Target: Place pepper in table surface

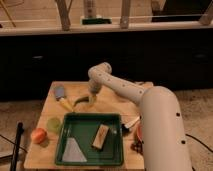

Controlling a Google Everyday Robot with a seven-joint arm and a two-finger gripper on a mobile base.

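The pepper point(81, 100), slender, curved and green, lies on the light tan table surface point(112, 102) just beyond the far edge of the tray. My gripper point(92, 98) hangs from the white arm and is down at the pepper's right end, close to or touching it. The arm reaches in from the lower right and hides part of the table's right side.
A dark green tray point(114, 150) at the table's front holds a tan block point(100, 136) and a pale wedge point(75, 150). A yellow-handled grey brush point(61, 97) lies left of the pepper. A pale-green cup point(53, 124) and an orange fruit point(38, 135) sit at front left. A red bowl point(138, 131) is at the right.
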